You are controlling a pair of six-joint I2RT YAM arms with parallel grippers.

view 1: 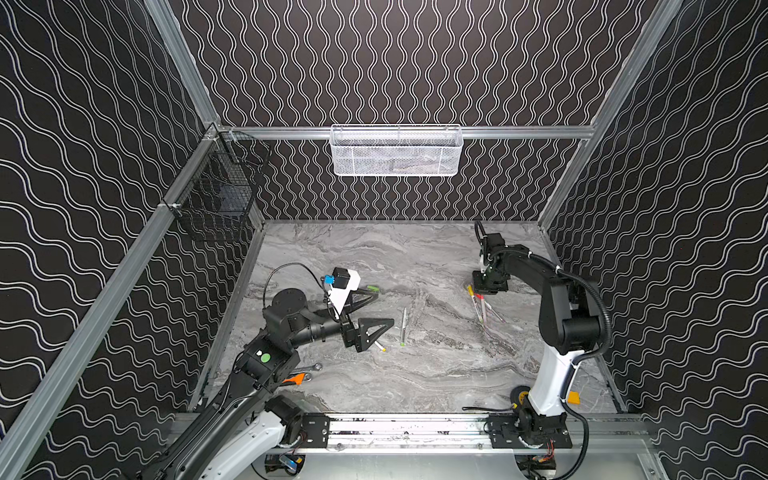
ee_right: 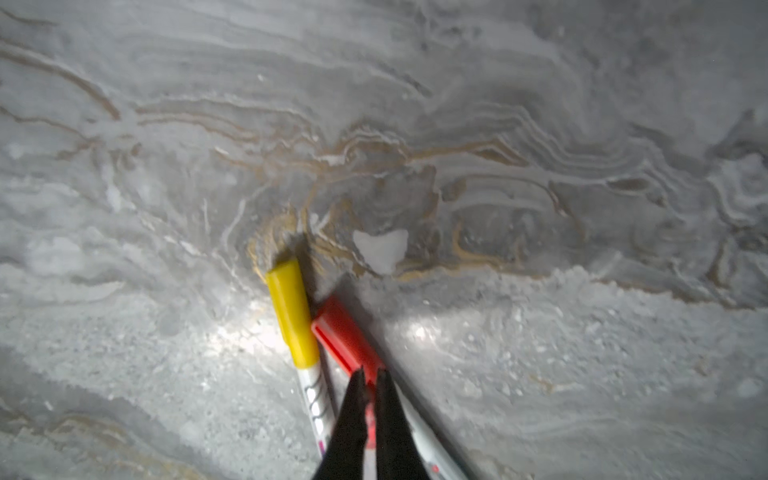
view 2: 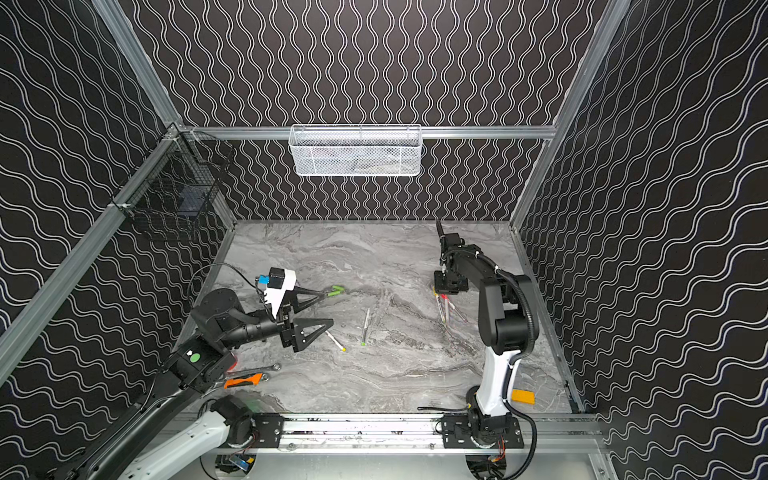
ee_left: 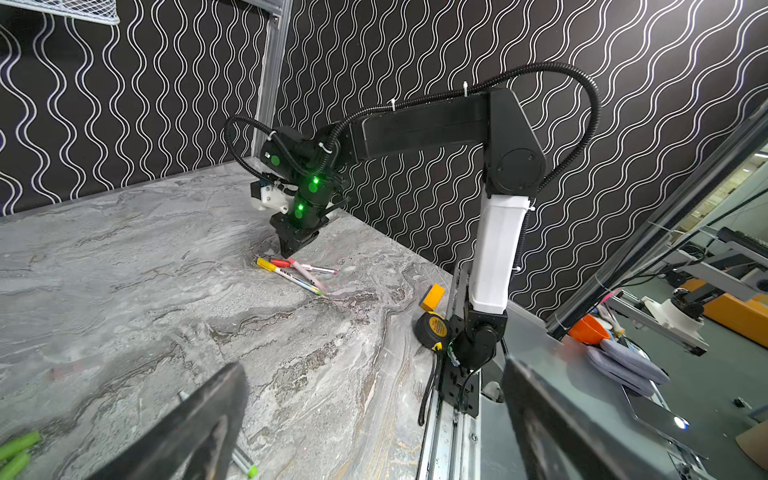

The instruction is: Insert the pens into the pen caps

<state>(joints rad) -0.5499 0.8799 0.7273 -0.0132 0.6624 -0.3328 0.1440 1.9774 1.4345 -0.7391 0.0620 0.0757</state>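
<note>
The marble table fills the floor of my cell, and a white mesh basket hangs on the wall at 12 o'clock.

My left gripper lies low at about 9 o'clock from the table's middle. Its jaws are spread as wide as they go and hold nothing.

My right gripper points down at about 2 o'clock. Its jaws are drawn almost together. Red shows through the thin slit between them, but I cannot tell whether I am pinching anything.

At 7 o'clock, beside my left arm, lie a wrench and an orange-handled tool.

Right under my right gripper three pens lie touching in a fan: the yellow-capped pen, the red-capped pen and a pink pen across them. My right fingertips sit over the red-capped pen, just behind its cap.

Near the middle lies a green-ended pen. At 8 o'clock from it, partly under my left gripper, lies a yellow-ended pen.

Two green caps lie side by side at 10 o'clock, at the tip of my far left finger.
</note>
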